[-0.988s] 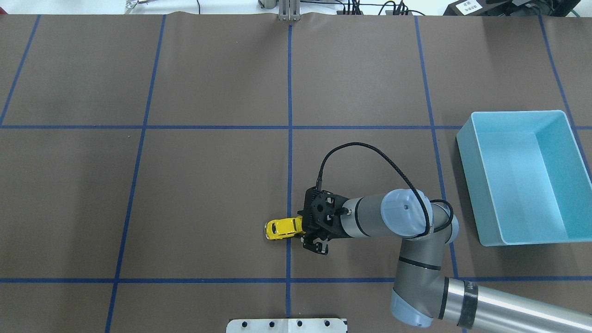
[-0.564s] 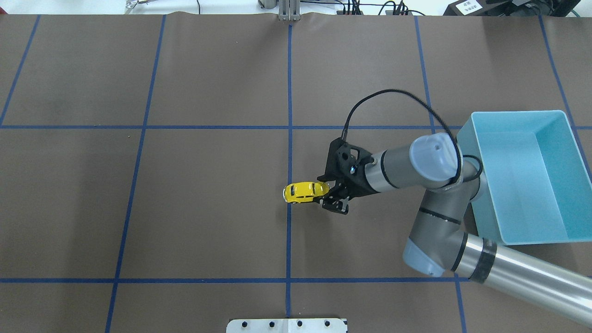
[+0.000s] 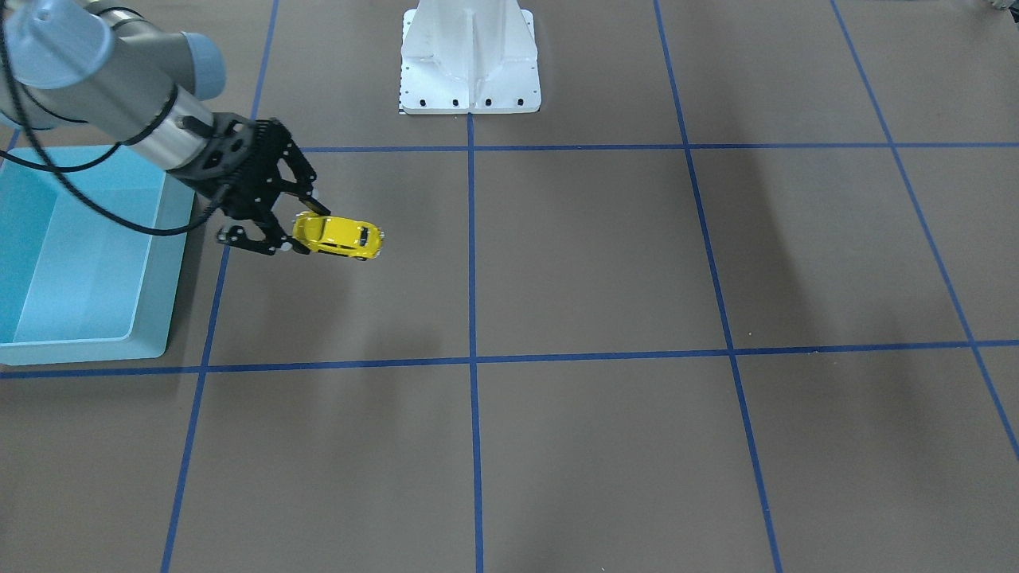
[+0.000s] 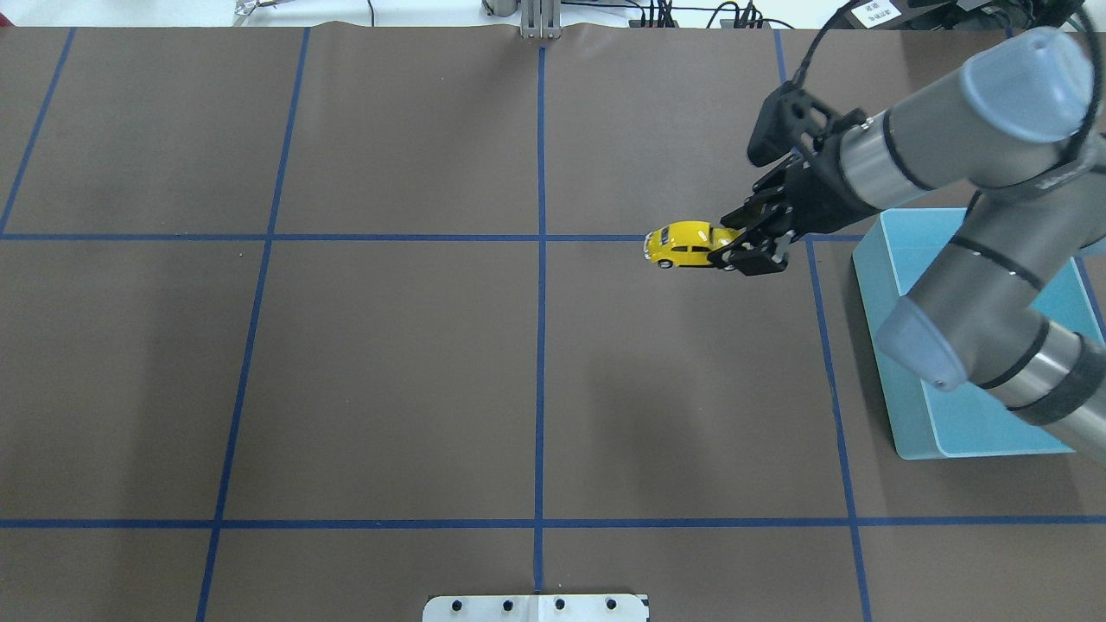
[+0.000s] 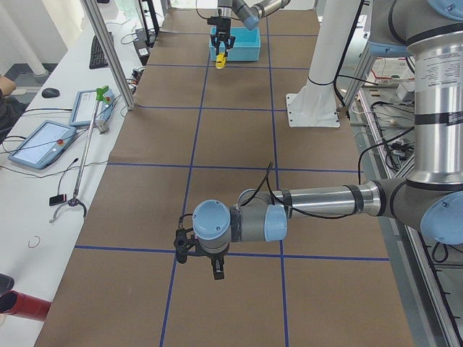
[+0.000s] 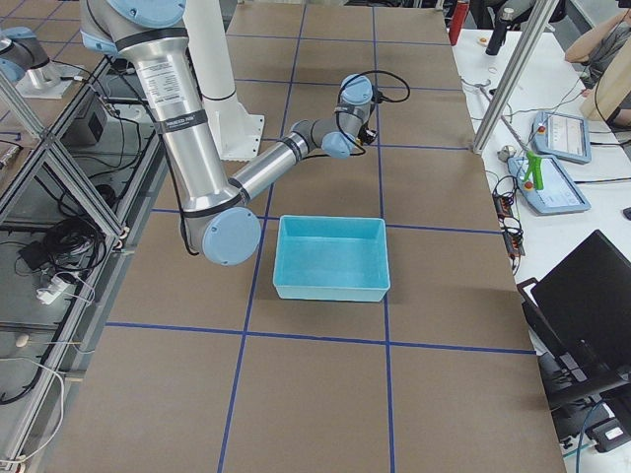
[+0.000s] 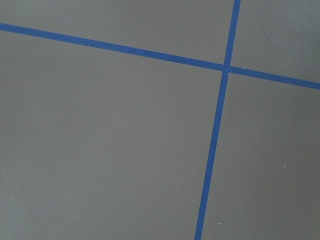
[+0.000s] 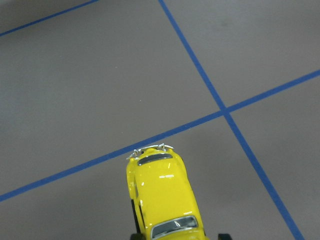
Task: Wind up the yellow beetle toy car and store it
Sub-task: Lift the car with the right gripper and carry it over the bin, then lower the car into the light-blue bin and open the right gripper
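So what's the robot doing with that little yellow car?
The right gripper is shut on one end of the yellow beetle toy car, holding it up off the table. The light blue bin sits close beside it, with nothing inside. The left arm hangs over the table's other end.

The yellow beetle toy car (image 4: 683, 245) has a glossy, smooth shell with bright glints on its roof, dark shiny windows and a chrome-like bumper. The surface (image 4: 389, 371) wears a matt brown sheet, probably paper, though the weave is too fine to judge; the blue tape lines (image 4: 541, 345) on it look smooth. At the right of the overhead view, the fingers (image 4: 753, 257) of the right gripper (image 4: 728, 244) are matt black, and the right arm (image 4: 899, 155) shows satin grey metal with pale blue plastic caps. The light blue bin (image 3: 163, 270) is smooth plastic.
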